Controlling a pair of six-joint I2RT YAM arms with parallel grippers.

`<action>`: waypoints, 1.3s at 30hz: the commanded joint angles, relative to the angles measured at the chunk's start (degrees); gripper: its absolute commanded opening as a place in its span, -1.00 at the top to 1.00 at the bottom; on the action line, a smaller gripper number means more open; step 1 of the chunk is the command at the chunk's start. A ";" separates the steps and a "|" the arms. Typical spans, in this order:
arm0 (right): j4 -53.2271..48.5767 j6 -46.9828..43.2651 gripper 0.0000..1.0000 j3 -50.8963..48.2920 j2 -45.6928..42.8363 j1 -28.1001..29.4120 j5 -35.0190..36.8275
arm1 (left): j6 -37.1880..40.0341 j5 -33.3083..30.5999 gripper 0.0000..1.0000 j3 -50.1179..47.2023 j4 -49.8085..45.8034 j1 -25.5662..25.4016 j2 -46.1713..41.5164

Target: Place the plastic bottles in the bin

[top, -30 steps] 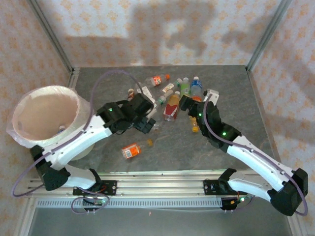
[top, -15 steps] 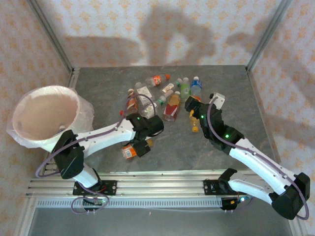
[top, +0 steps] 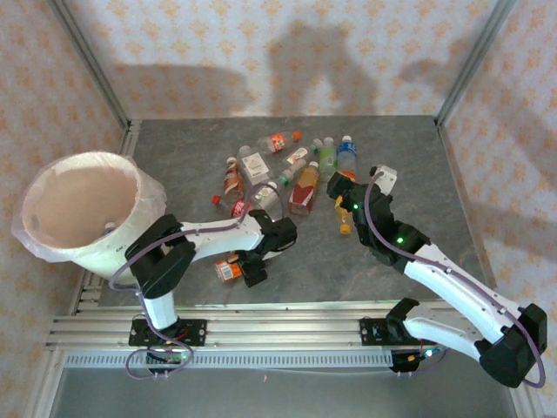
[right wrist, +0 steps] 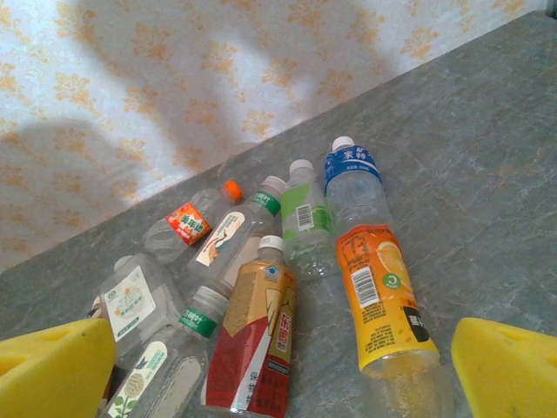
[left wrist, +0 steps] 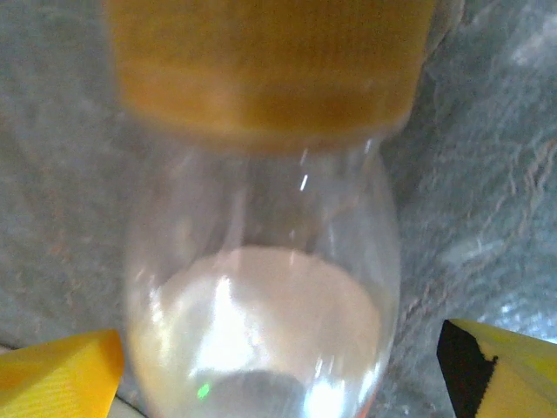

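— Where the left gripper (top: 253, 273) reaches down near the front edge, is it clenched?
— No, its jaws straddle a blurred, cut-off orange-labelled bottle (left wrist: 261, 296).
— And the right gripper (right wrist: 278, 370)?
— Spread wide and empty. Beyond it the plastic bottles (right wrist: 261, 340) lie heaped. The bin (top: 139, 174) stands at the left.

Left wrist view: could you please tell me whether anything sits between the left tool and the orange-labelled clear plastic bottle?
Nothing visible does. The left tool straddles the orange-labelled clear plastic bottle, with its yellow fingers open on either side of it.
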 commanded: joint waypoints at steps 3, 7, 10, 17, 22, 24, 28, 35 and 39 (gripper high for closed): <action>-2.35 0.14 -0.98 -0.84 -1.41 -0.37 3.28 | 2.83 1.42 -0.74 -0.58 3.97 1.75 2.77; -2.50 -0.12 -0.98 -1.09 -1.46 -0.34 3.92 | 3.05 2.94 -0.61 -1.28 5.61 2.82 1.94; -2.18 0.01 -0.98 -0.95 -0.98 -0.40 3.75 | 3.06 4.19 -0.37 -0.66 4.63 3.23 0.65; 3.14 -3.60 -0.98 -0.84 0.30 -0.39 -4.21 | 2.56 2.56 -0.09 -0.80 4.62 4.36 -4.52; 9.14 -7.94 -0.98 -1.26 1.12 -0.40 -15.24 | 1.27 1.54 0.07 -0.59 5.13 5.56 -8.65; 9.74 -8.95 -0.98 -0.80 1.70 -0.38 -17.29 | 0.25 1.47 0.11 -0.24 5.59 5.90 -10.84; 11.84 -11.07 -0.98 -0.87 2.28 -0.31 -21.53 | -1.78 3.98 0.12 1.23 6.06 7.80 -15.98; 13.80 -14.38 -0.99 -0.60 2.54 -0.36 -25.85 | -4.81 8.94 0.12 5.46 6.20 12.99 -22.59; 13.38 -14.29 -0.98 -0.38 2.62 -0.30 -24.54 | -11.01 0.72 0.14 9.76 7.08 14.75 -26.61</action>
